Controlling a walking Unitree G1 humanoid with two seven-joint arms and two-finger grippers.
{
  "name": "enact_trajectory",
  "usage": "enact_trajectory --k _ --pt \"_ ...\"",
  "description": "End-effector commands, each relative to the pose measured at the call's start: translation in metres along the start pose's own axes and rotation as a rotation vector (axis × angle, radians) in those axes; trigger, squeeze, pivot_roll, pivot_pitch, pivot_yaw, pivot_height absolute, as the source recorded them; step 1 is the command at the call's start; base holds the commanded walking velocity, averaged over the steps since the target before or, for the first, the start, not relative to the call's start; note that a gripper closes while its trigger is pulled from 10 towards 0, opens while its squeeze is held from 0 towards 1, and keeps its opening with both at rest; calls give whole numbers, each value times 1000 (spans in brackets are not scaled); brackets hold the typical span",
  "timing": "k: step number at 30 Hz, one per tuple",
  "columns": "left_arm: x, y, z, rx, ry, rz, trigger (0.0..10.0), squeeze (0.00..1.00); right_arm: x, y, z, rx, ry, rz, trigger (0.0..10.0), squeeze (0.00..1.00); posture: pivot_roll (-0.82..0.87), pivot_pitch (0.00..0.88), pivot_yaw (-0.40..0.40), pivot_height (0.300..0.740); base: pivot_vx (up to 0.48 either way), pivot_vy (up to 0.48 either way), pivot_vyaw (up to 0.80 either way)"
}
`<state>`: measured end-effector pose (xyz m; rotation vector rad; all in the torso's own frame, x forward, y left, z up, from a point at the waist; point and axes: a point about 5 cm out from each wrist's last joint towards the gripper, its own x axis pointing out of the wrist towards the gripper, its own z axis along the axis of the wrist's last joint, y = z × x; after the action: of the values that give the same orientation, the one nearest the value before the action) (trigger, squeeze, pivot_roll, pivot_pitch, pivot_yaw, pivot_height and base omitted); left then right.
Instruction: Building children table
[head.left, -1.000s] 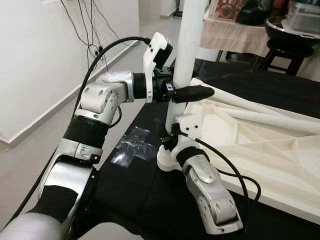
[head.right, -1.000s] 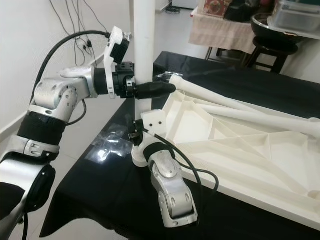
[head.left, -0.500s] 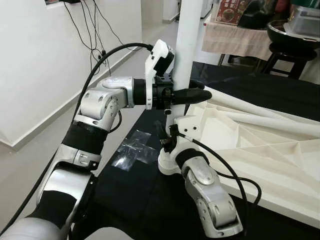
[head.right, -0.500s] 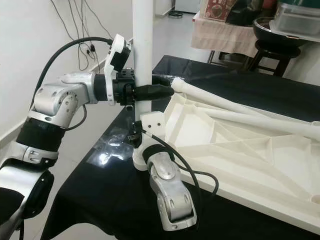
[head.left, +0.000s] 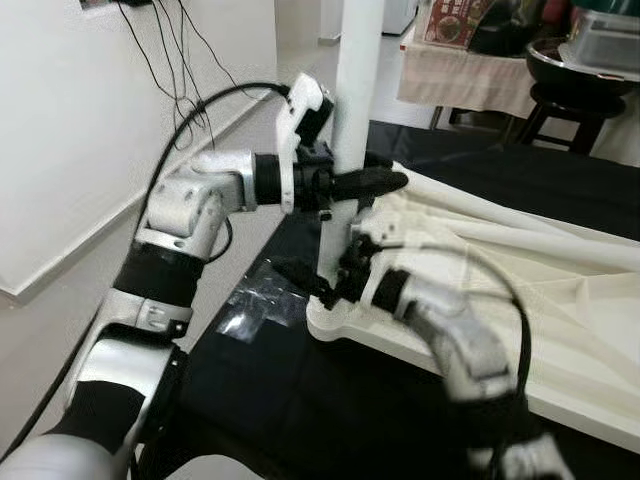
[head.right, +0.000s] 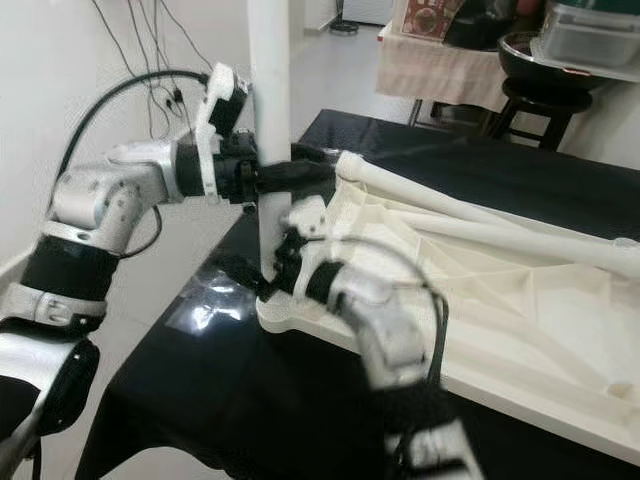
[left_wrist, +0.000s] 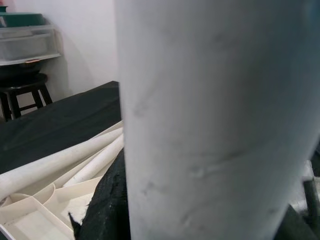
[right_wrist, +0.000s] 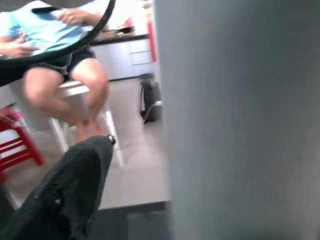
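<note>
Fitting white leg (head.left: 356, 60) upright into corner socket of upturned table panel (head.left: 520, 290) on black tabletop (head.left: 260, 400); left gripper (head.left: 362, 183) fingers clamped on leg, right gripper (head.left: 318, 280) blurred low beside it, fingers unclear; next, likely seating leg firmly

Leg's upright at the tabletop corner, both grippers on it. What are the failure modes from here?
1. The left gripper clamps the white leg partway up while the right gripper works at its base; uneven pushes could tilt the leg in its corner.
2. That tabletop corner sits near the black table's edge, so a hard push may slide it off.
3. The right arm is motion-blurred, so its grip on the base may be loose.
</note>
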<state>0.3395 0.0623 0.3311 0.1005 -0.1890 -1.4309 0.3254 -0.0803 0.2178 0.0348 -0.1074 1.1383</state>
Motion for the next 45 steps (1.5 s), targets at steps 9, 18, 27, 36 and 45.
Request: enact_trajectory --k 9,18,27,36,45 --pt "12 -14 -2 -19 3 -84 0 0 12 -20 -5 31 38 152 10000 0 -2 79 -20 740 0 0 0" --pt "11 -14 -2 -14 10 -83 0 0 10 -23 -7 48 44 242 0 0 2 82 -19 740 0 0 0" --pt "11 -13 -2 -18 -1 -69 0 165 7 -31 -11 31 41 220 0 0 2 76 -13 740 0 0 0" --pt "7 -12 0 0 -16 -30 10000 1000 -5 -36 -31 20 117 -129 0 0 0 73 -41 740 0 0 0" --pt "-28 -16 -8 -17 14 53 10000 0 12 6 -80 150 179 -815 0 0 -5 45 -27 740 0 0 0"
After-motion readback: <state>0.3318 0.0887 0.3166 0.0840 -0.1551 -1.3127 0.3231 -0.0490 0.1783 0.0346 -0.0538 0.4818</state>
